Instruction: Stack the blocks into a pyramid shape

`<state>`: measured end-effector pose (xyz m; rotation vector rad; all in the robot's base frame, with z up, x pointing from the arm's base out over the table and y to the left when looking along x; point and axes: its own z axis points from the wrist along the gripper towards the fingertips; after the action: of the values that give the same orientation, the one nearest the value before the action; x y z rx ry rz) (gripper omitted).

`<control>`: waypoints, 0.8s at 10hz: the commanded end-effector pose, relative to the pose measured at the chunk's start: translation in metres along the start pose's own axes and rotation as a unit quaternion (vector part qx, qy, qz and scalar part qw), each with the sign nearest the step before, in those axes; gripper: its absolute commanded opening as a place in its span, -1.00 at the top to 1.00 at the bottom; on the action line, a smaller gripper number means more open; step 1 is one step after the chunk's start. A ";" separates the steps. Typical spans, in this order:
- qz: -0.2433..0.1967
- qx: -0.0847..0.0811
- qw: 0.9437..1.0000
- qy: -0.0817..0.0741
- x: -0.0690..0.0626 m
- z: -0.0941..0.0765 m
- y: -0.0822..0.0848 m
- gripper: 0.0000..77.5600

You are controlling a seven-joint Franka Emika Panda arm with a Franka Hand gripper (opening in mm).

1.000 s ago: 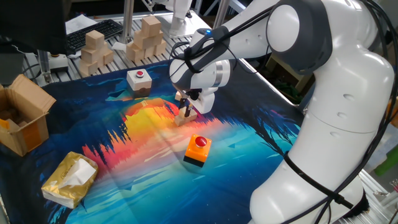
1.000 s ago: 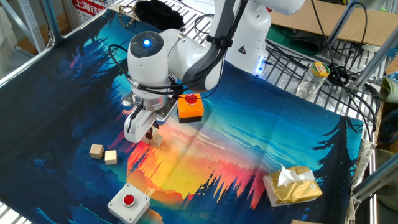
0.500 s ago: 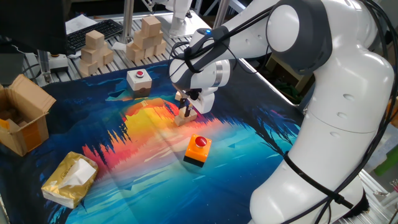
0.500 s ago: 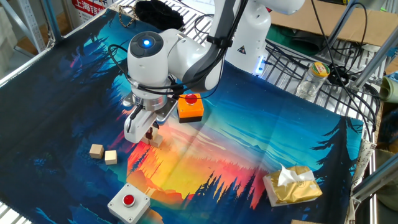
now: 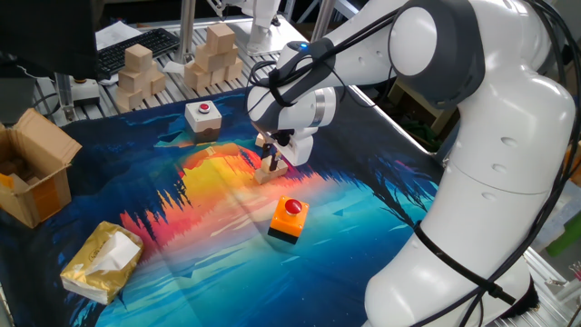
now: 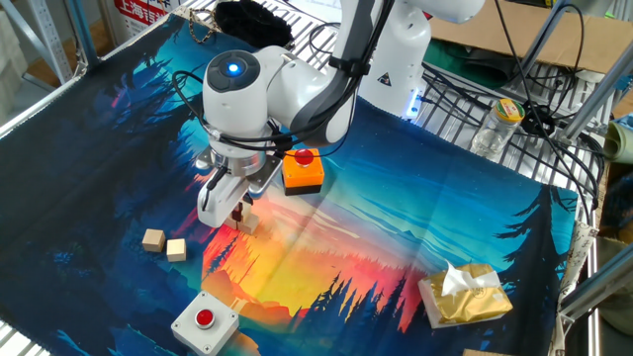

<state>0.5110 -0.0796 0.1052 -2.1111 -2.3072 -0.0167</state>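
My gripper [image 5: 272,162] [image 6: 239,212] points down over the middle of the mat, low against a small cluster of tan blocks [image 5: 264,174] [image 6: 250,226]. Its fingers look closed on one tiny block that rests on or just above the others; the hand hides most of the cluster. In the other fixed view, two more loose blocks [image 6: 152,239] [image 6: 176,249] lie side by side on the mat, to the left of the gripper. The arm hides them in the first fixed view.
An orange button box [image 5: 289,219] [image 6: 303,170] sits close beside the gripper. A white button box [image 5: 203,116] [image 6: 204,321], a tissue pack [image 5: 102,262] [image 6: 465,294], an open cardboard box [image 5: 34,177] and piles of large wooden blocks [image 5: 141,73] ring the mat.
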 end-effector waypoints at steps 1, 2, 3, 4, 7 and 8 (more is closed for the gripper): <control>-0.001 0.000 1.000 -0.001 0.000 -0.001 0.001 0.97; -0.001 0.000 1.000 -0.001 0.000 -0.001 0.001 0.97; 0.000 0.000 1.000 -0.001 0.000 -0.001 0.001 0.97; 0.000 0.000 1.000 -0.001 0.000 -0.001 0.001 0.97; 0.002 0.001 1.000 -0.001 0.000 -0.001 0.001 0.97; 0.002 0.001 1.000 -0.001 0.000 -0.001 0.001 0.97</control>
<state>0.5110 -0.0794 0.1052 -2.1147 -2.3016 -0.0120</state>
